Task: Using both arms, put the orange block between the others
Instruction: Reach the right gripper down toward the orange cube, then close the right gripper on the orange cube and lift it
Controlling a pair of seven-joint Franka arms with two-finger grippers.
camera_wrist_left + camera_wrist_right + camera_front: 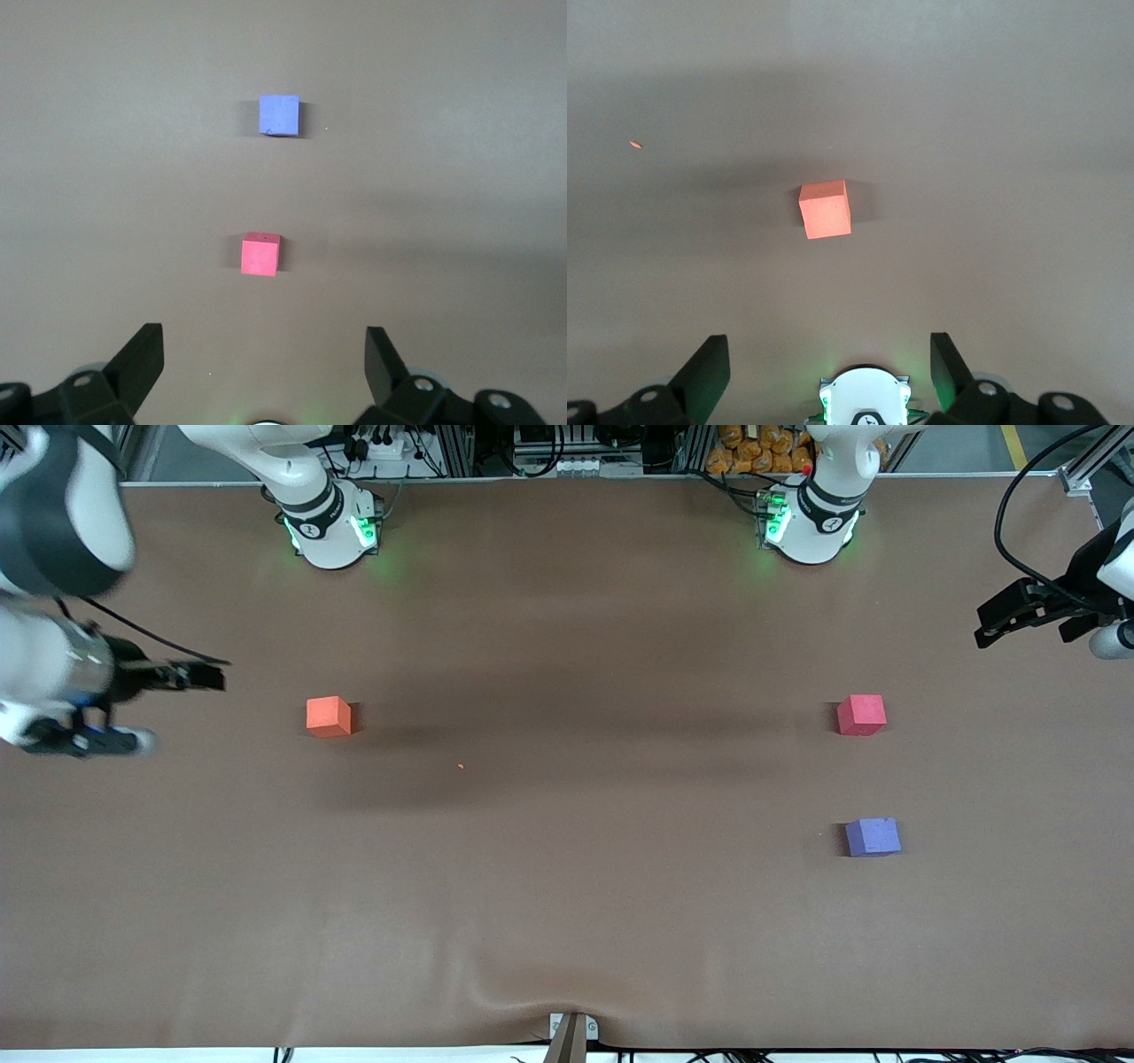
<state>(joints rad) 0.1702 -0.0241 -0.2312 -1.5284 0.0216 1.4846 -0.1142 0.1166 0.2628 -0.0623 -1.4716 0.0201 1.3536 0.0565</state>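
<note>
— While both arms are held high at the table's two ends, what is seen at the right arm's end?

— The right gripper point(208, 676) is seen hanging over the brown cloth-covered table point(567, 921), its jaws spread wide with nothing between them. The small matte orange foam cube point(329, 716) is found on the cloth near that end, in front of the right arm's green-lit round base point(332, 531). A tiny orange speck point(460, 766) is noted on the cloth a little nearer the front camera, toward the middle.

— And toward the left arm's end?

— The small matte red-pink cube point(861, 715) is set in front of the left arm's green-lit base point(808, 527). The small matte purple-blue cube point(873, 837) is placed nearer the front camera than the red-pink one, with bare cloth between them. The orange cube is kept well apart from both.

— The left gripper?

— The left gripper point(1019, 615) is held in the air over the table's edge, jaws wide and empty. Both cubes are framed between its fingers point(142, 363) in the left wrist view.
</note>
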